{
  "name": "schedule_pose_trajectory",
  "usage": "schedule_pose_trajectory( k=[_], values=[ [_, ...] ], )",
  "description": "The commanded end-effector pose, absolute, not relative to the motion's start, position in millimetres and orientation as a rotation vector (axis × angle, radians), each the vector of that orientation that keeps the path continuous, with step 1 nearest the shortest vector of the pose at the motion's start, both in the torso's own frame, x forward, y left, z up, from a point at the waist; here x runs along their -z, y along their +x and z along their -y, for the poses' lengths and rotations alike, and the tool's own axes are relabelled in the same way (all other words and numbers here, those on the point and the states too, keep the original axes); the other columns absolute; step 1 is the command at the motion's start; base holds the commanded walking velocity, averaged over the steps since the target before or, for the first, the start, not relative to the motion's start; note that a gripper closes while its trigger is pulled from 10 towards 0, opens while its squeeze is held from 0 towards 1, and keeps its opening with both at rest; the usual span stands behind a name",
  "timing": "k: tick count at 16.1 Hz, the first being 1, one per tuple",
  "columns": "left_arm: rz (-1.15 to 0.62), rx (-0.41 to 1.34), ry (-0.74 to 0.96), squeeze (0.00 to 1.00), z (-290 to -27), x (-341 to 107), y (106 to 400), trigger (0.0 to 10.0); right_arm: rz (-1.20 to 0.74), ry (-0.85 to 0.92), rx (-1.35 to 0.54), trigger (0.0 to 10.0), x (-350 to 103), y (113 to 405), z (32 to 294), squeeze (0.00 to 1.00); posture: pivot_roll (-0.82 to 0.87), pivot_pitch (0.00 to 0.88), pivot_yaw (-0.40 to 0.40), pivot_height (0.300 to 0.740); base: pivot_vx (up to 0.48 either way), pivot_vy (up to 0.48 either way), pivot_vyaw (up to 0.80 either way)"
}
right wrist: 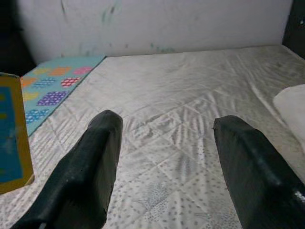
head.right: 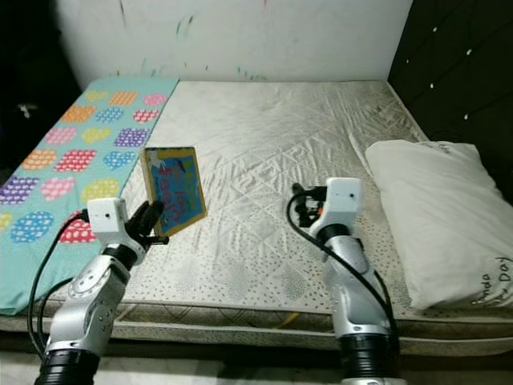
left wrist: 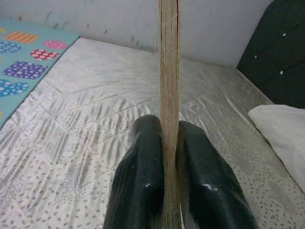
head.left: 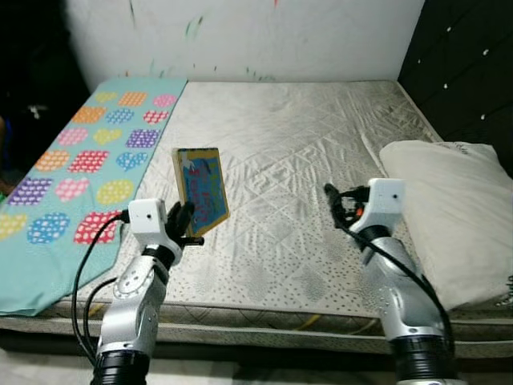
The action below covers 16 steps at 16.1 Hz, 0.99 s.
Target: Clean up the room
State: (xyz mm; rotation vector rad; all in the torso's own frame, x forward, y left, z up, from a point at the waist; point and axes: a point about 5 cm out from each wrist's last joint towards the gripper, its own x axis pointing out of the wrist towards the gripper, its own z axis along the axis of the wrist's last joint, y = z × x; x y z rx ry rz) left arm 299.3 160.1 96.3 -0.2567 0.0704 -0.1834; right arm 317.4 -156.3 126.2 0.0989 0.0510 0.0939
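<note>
Book (head.left: 200,189): thin, blue cover with yellow border; held upright above the bed's (head.left: 304,160) near-left part, gripped low on its near side edge by the left gripper (left wrist: 170,157), jaws closed on it.

Right gripper (right wrist: 164,167): jaws open, empty, hovering over the bed's right-middle part, right of the book.

Risk: grip takes only the near side edge, low down; the tall book could pivot or slip out if swung quickly.

Surroundings: pillow (head.left: 449,208) at the bed's right side; patterned blanket (head.left: 80,168) along its left side; wall (head.left: 256,32) behind. Nothing blocks the book.
</note>
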Motion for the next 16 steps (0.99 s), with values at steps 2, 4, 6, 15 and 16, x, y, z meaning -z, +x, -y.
schedule_pose_trajectory(
  k=[2, 4, 6, 15, 16],
  values=[
    [0.001, 0.201, -0.248, 0.00, -162.0, -109.6, 302.1, 10.0, -0.034, 0.094, -0.104, 10.0, -130.6, 318.0, 155.1, 0.00, -0.19, 0.000, 0.019, 0.740, 0.000, 0.000, 0.00],
    [0.005, 0.209, -0.250, 0.00, -161.4, -110.1, 302.1, 10.0, -0.034, 0.098, -0.101, 10.0, -130.6, 318.2, 155.8, 0.00, -0.19, 0.000, 0.019, 0.740, 0.000, 0.000, 0.00],
    [0.007, 0.215, -0.250, 0.00, -161.2, -110.3, 302.1, 10.0, -0.035, 0.099, -0.100, 10.0, -130.4, 318.4, 156.1, 0.00, -0.19, 0.000, 0.020, 0.740, 0.127, 0.000, 0.00],
    [0.003, 0.217, -0.248, 0.00, -160.8, -109.6, 302.2, 10.0, -0.036, 0.100, -0.097, 10.0, -129.8, 318.0, 156.5, 0.00, -0.19, 0.000, 0.021, 0.740, 0.234, 0.000, 0.00],
    [-0.011, 0.200, -0.248, 0.00, -161.7, -108.1, 302.9, 10.0, -0.037, 0.100, -0.097, 10.0, -129.7, 317.9, 156.4, 0.00, -0.19, 0.000, 0.021, 0.740, 0.000, 0.000, 0.00]
  ],
)
